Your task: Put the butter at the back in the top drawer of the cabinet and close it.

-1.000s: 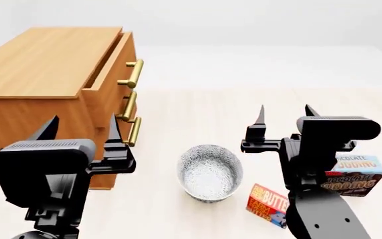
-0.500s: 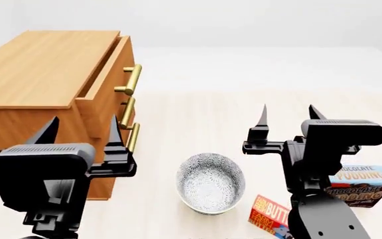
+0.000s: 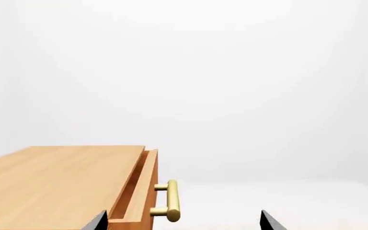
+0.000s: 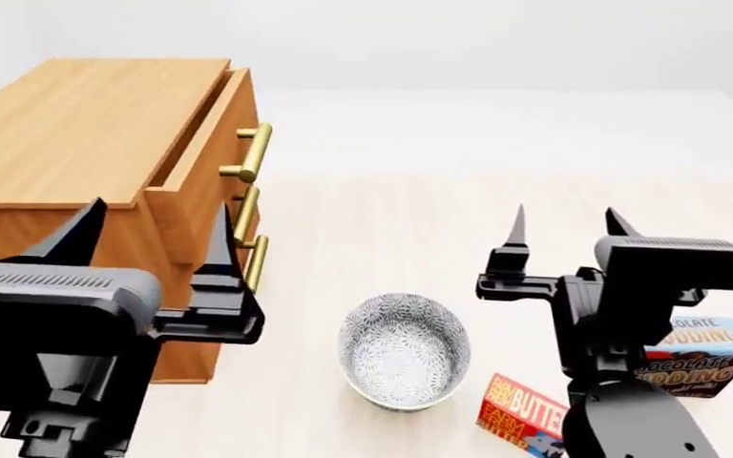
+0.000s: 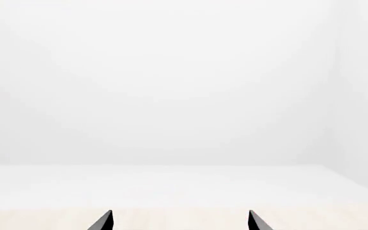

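Head view shows both end effectors, left (image 4: 153, 250) and right (image 4: 568, 237), raised with fingers spread, empty. Nearest, the butter (image 4: 521, 413) lies on the tabletop (image 4: 392, 219) beside a patterned bowl (image 4: 405, 350). Farther left, the cabinet (image 4: 87, 143) has its top drawer (image 4: 201, 162) slightly pulled out.

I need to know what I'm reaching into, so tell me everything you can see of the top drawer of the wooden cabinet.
The top drawer is the uppermost of three in the light-brown wooden cabinet. It stands pulled out partway, its front proud of the two below, leaving a narrow dark gap under the cabinet top. A brass bar handle on two posts sits on its front. Its inside is hidden. Nothing touches it; the left gripper hangs open in front of the cabinet.
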